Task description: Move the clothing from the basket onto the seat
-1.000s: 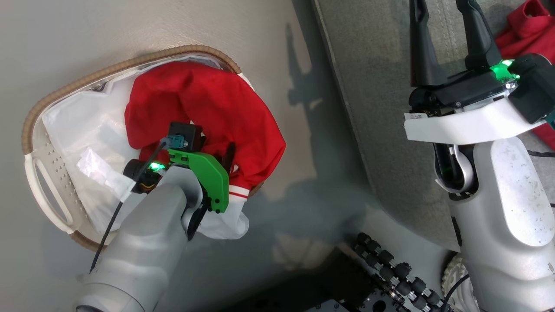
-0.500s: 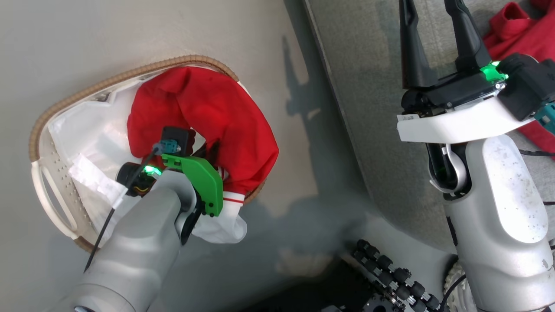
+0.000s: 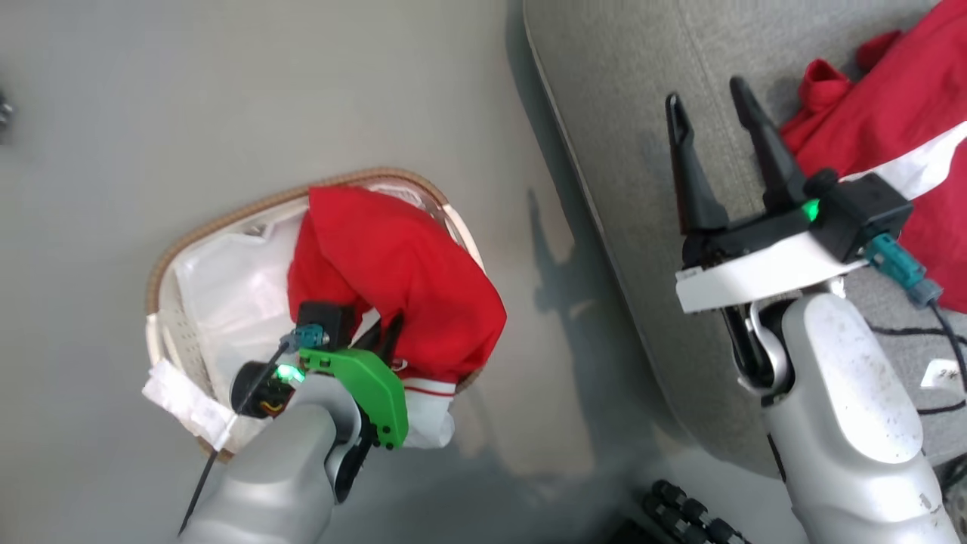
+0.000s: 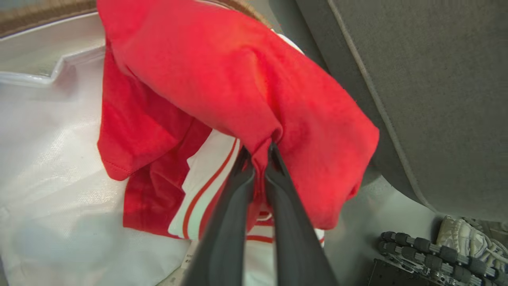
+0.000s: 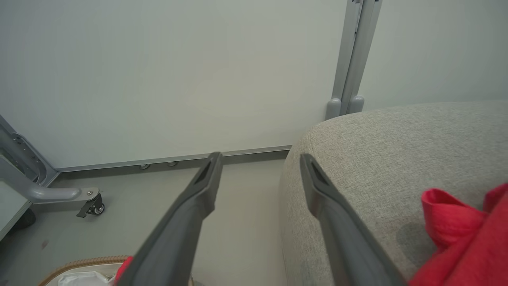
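A red garment of the clothing [image 3: 400, 264] with white striped cuffs lies bunched at the right end of the white basket [image 3: 227, 215] and hangs over its brown rim. My left gripper [image 3: 389, 336] is shut on a fold of this red cloth [image 4: 222, 75], its fingertips [image 4: 274, 153] pinching the fabric. The grey seat [image 3: 627, 113] lies to the right, with another red garment [image 3: 891, 136] lying on it. My right gripper [image 3: 705, 94] hangs open over the seat's corner, nothing between its fingers [image 5: 206, 182].
A white liner [image 3: 234, 287] fills the basket's left part. My base's black rollers [image 3: 687, 514] sit on the floor near the seat's corner. A black cable [image 3: 937, 363] lies on the seat. A wheeled grey frame leg [image 5: 59, 194] stands by the wall.
My left gripper has shut on the red garment and the cloth has bunched up around it. The head camera has moved, shifting the whole picture. The right gripper stays open.
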Robot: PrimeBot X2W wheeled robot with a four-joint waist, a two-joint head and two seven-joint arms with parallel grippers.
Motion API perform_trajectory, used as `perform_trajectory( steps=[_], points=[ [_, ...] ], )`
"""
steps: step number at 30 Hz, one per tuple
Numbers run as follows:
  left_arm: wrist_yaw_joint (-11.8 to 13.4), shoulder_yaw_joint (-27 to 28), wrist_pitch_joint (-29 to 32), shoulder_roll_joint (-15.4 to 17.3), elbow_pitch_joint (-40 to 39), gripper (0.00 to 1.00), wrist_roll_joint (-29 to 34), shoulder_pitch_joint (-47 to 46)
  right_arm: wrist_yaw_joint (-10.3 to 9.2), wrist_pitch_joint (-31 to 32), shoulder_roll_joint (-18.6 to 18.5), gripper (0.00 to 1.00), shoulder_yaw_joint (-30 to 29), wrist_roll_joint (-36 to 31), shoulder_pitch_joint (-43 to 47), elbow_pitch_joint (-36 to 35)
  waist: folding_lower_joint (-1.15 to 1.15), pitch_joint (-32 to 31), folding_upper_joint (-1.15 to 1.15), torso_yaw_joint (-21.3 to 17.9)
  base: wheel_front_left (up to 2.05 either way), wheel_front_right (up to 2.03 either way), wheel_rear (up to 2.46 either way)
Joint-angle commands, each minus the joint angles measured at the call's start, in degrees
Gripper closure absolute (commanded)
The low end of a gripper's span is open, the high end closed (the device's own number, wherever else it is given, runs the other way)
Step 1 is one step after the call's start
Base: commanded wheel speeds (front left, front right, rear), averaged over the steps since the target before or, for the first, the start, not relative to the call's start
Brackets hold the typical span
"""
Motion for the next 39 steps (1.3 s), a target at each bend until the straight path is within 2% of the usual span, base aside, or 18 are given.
perform_trajectory(
  steps=[1, 13, 23, 32, 39],
  points=[
    [-0.2, 0.9, -0.5, 0.0, -1.0, 1.0, -0.1, 1.1, -0.06, -0.1, -0.2, 0.0, 0.1, -0.5, 1.7, 0.8, 0.0, -6.8, 0.0, 3.2, 0.0, 0.0, 0.0],
    [0.4, 15.2, -0.4, 0.7, -15.1, 1.0, 11.0, 10.6, -0.06, -0.1, -0.2, 0.0, 0.2, -1.6, 9.4, 4.9, 0.0, -18.3, 0.0, 7.4, 0.0, 0.0, 0.0],
    [0.0, 25.0, -0.5, -0.3, -29.9, 1.0, 20.1, 18.2, -0.06, -0.1, -0.2, 0.0, -0.4, -1.8, 14.4, 6.7, 0.0, -25.0, 0.0, 10.0, 0.0, 0.0, 0.0],
    [-0.1, 29.1, -0.5, -1.1, -42.6, 1.0, 24.7, 20.7, -0.06, -0.1, -0.2, 0.0, -0.2, -1.3, 17.8, 7.8, 0.0, -29.4, 0.0, 11.5, 0.0, 0.0, 0.0],
    [-0.1, 30.6, -0.5, -1.6, -46.7, 1.0, 26.1, 20.0, -0.06, -0.1, -0.2, 0.0, 0.8, -1.4, 20.4, 9.5, 0.0, -32.6, 0.0, 12.0, 0.0, 0.0, 0.0]
  ],
)
